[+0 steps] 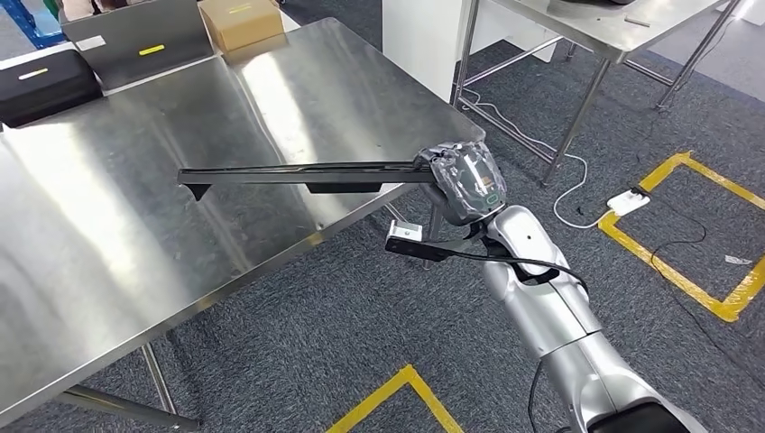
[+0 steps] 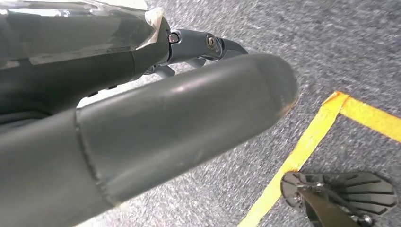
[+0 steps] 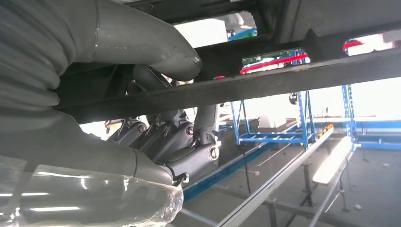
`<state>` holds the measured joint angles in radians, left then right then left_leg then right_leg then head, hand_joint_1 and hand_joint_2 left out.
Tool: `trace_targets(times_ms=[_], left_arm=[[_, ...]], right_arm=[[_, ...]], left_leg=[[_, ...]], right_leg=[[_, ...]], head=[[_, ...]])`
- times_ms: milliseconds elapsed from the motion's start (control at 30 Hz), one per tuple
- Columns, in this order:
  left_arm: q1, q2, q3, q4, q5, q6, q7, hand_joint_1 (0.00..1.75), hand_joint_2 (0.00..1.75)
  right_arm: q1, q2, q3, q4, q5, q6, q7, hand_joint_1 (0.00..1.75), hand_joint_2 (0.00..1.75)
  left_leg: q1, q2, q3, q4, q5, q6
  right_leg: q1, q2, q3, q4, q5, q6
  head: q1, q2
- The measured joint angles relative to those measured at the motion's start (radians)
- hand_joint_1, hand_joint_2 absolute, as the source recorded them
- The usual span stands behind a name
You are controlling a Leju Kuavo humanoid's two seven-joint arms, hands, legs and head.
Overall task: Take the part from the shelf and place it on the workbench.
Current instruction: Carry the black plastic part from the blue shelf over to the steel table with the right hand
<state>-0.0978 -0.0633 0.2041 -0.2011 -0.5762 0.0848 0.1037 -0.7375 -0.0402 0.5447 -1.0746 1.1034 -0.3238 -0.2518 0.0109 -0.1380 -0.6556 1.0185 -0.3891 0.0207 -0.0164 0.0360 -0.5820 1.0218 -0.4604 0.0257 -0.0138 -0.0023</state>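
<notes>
A long, thin black part point(image 1: 298, 173) is gripped at its right end by my right hand point(image 1: 465, 180). It reaches leftward, roughly level, over the near right corner of the steel workbench point(image 1: 117, 234) and appears to hover just above the surface. In the right wrist view the same part point(image 3: 283, 78) crosses as a dark bar, with my right hand point(image 3: 142, 118) curled around it, thumb over the top. My left hand point(image 2: 156, 118) hangs over the carpet with its thumb and fingers extended, holding nothing.
At the workbench's far edge lie a black case point(image 1: 41, 86), a grey box point(image 1: 140, 36) and a cardboard box point(image 1: 239, 20). A second steel table point(image 1: 586, 27) stands to the right. A white power strip point(image 1: 629, 201) and yellow floor tape point(image 1: 686, 271) lie on the carpet.
</notes>
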Motion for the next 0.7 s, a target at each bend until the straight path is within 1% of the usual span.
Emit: trace_targets(times_ms=[33, 67, 100, 133, 167, 200, 233, 267, 300, 333, 367, 400, 433, 467, 500, 533, 567, 600, 633, 667, 700], left_arm=[[0.003, 0.0, 0.0, 0.0, -0.001, 0.001, 0.0, 0.0, 0.0], [0.005, 0.001, 0.0, 0.0, -0.002, 0.001, 0.0, 0.0, 0.0], [0.006, 0.002, 0.0, 0.0, -0.003, 0.001, 0.0, 0.0, 0.0], [0.006, 0.001, 0.0, 0.0, -0.005, 0.001, -0.001, 0.0, 0.0], [0.005, 0.001, 0.0, 0.0, -0.007, 0.001, -0.001, 0.0, 0.0], [0.004, 0.001, 0.0, 0.0, -0.008, 0.001, -0.002, 0.0, 0.0], [0.004, 0.0, 0.0, 0.0, -0.009, 0.001, -0.003, 0.0, 0.0], [0.004, 0.0, 0.0, 0.0, -0.009, 0.001, -0.003, 0.0, 0.0], [0.005, 0.001, 0.0, 0.0, -0.009, 0.001, -0.003, 0.0, 0.0], [0.005, 0.001, 0.0, 0.0, -0.009, 0.001, -0.003, 0.0, 0.0], [0.003, 0.002, 0.0, 0.0, -0.01, 0.002, -0.003, 0.0, 0.0], [0.002, 0.002, 0.0, 0.0, -0.01, 0.002, -0.003, 0.0, 0.0], [0.0, 0.003, 0.0, 0.0, -0.01, 0.002, -0.003, 0.0, 0.0], [-0.001, 0.003, 0.0, 0.0, -0.01, 0.002, -0.003, 0.0, 0.0], [-0.002, 0.003, 0.001, 0.0, -0.01, 0.002, -0.003, 0.0, 0.0], [-0.002, 0.003, 0.001, 0.0, -0.01, 0.002, -0.003, 0.0, 0.0], [-0.002, 0.002, 0.002, 0.0, -0.01, 0.001, -0.004, 0.0, 0.0], [-0.003, 0.001, 0.002, 0.0, -0.01, 0.001, -0.005, 0.0, 0.0], [-0.005, 0.001, 0.002, 0.0, -0.011, 0.0, -0.006, 0.0, 0.0], [-0.008, 0.0, 0.002, 0.0, -0.013, -0.002, -0.007, 0.0, 0.0], [-0.011, 0.0, 0.002, 0.0, -0.015, -0.003, -0.009, 0.0, 0.0]], right_arm=[[-0.001, 0.002, 0.0, 0.0, 0.001, 0.0, 0.0, 1.62, 1.75], [-0.002, 0.005, 0.0, 0.0, 0.002, 0.0, 0.0, 1.62, 1.75], [-0.004, 0.007, 0.0, 0.0, 0.002, 0.0, 0.0, 1.62, 1.75], [-0.005, 0.008, 0.0, 0.0, 0.002, 0.0, 0.0, 1.62, 1.75], [-0.005, 0.009, 0.0, 0.0, 0.002, 0.0, 0.0, 1.62, 1.75], [-0.004, 0.008, 0.0, 0.001, 0.003, 0.0, 0.0, 1.62, 1.75], [-0.004, 0.008, 0.0, 0.002, 0.003, 0.0, 0.0, 1.62, 1.75], [-0.003, 0.008, 0.0, 0.003, 0.003, 0.0, 0.0, 1.62, 1.75], [-0.003, 0.008, 0.0, 0.003, 0.004, 0.0, 0.0, 1.62, 1.75], [-0.003, 0.009, 0.0, 0.003, 0.003, 0.0, 0.0, 1.62, 1.75], [-0.004, 0.009, 0.0, 0.003, 0.003, 0.0, 0.0, 1.62, 1.75], [-0.006, 0.009, 0.0, 0.003, 0.003, 0.0, 0.0, 1.62, 1.75], [-0.008, 0.008, 0.0, 0.003, 0.003, 0.0, 0.0, 1.62, 1.75], [-0.01, 0.008, 0.0, 0.003, 0.003, 0.0, 0.0, 1.62, 1.75], [-0.012, 0.009, 0.0, 0.003, 0.003, 0.001, 0.0, 1.62, 1.75], [-0.015, 0.01, -0.001, 0.003, 0.003, 0.002, 0.0, 1.62, 1.75], [-0.018, 0.01, -0.003, 0.003, 0.002, 0.004, 0.0, 1.62, 1.75], [-0.022, 0.009, -0.007, 0.003, 0.0, 0.005, 0.001, 1.62, 1.75], [-0.026, 0.007, -0.012, 0.003, -0.002, 0.008, 0.001, 1.62, 1.75], [-0.028, 0.002, -0.017, 0.003, -0.004, 0.012, 0.002, 1.62, 1.75], [-0.027, -0.002, -0.021, 0.004, -0.005, 0.015, 0.002, 1.62, 1.75]], left_leg=[[0.001, 0.005, -0.003, 0.002, -0.001, -0.005], [0.001, 0.026, -0.011, 0.014, -0.01, -0.01], [0.001, 0.056, -0.025, 0.045, -0.03, -0.014], [0.001, 0.092, -0.048, 0.096, -0.059, -0.017], [0.001, 0.117, -0.079, 0.162, -0.093, -0.02], [0.003, 0.128, -0.111, 0.229, -0.12, -0.023], [0.004, 0.133, -0.131, 0.271, -0.132, -0.025], [0.004, 0.136, -0.135, 0.279, -0.126, -0.026], [0.004, 0.14, -0.115, 0.244, -0.102, -0.024], [0.004, 0.153, -0.078, 0.176, -0.07, -0.021], [-0.001, 0.174, -0.039, 0.106, -0.046, -0.016], [-0.005, 0.191, -0.009, 0.05, -0.029, -0.01], [-0.009, 0.202, 0.007, 0.019, -0.024, -0.004], [-0.014, 0.202, 0.009, 0.01, -0.025, 0.001], [-0.015, 0.188, 0.007, 0.007, -0.023, 0.005], [-0.012, 0.177, 0.009, 0.003, -0.02, 0.011], [-0.01, 0.166, 0.011, -0.002, -0.016, 0.017], [-0.006, 0.155, 0.014, -0.007, -0.011, 0.024], [-0.003, 0.144, 0.017, -0.011, -0.007, 0.029], [-0.003, 0.131, 0.017, -0.012, -0.006, 0.032], [-0.002, 0.116, 0.016, -0.011, -0.005, 0.033]], right_leg=[[-0.001, -0.009, 0.001, -0.002, 0.003, -0.008], [-0.002, -0.018, 0.002, -0.005, 0.006, -0.016], [-0.005, -0.028, 0.004, -0.008, 0.008, -0.024], [-0.003, -0.038, 0.005, -0.009, 0.008, -0.029], [0.0, -0.049, 0.005, -0.009, 0.007, -0.034], [0.003, -0.061, 0.005, -0.009, 0.005, -0.036], [0.006, -0.074, 0.006, -0.009, 0.004, -0.038], [0.007, -0.087, 0.006, -0.008, 0.003, -0.039], [0.009, -0.099, 0.007, -0.008, 0.002, -0.039], [0.01, -0.11, 0.009, -0.008, 0.0, -0.039], [0.013, -0.12, 0.01, -0.008, -0.002, -0.038], [0.017, -0.129, 0.011, -0.008, -0.004, -0.035], [0.021, -0.138, 0.013, -0.009, -0.006, -0.032], [0.024, -0.147, 0.013, -0.009, -0.008, -0.028], [0.026, -0.158, 0.015, -0.011, -0.009, -0.024], [0.027, -0.16, 0.014, -0.01, -0.012, -0.019], [0.026, -0.146, 0.012, -0.001, -0.018, -0.015], [0.024, -0.119, 0.0, 0.026, -0.033, -0.014], [0.02, -0.087, -0.022, 0.075, -0.056, -0.014], [0.015, -0.06, -0.052, 0.142, -0.083, -0.015], [0.012, -0.047, -0.087, 0.213, -0.108, -0.015]], head=[[0.0, 0.0], [-0.003, 0.0], [-0.007, 0.0], [-0.011, 0.0], [-0.015, 0.0], [-0.015, 0.0], [-0.015, 0.0], [-0.015, 0.0], [-0.015, 0.0], [-0.015, 0.0], [-0.015, 0.0], [-0.014, 0.0], [-0.014, 0.0], [-0.012, 0.0], [-0.012, 0.0], [-0.012, 0.0], [-0.011, 0.0], [-0.011, 0.0], [-0.01, 0.0], [-0.009, 0.0], [-0.008, 0.0]])
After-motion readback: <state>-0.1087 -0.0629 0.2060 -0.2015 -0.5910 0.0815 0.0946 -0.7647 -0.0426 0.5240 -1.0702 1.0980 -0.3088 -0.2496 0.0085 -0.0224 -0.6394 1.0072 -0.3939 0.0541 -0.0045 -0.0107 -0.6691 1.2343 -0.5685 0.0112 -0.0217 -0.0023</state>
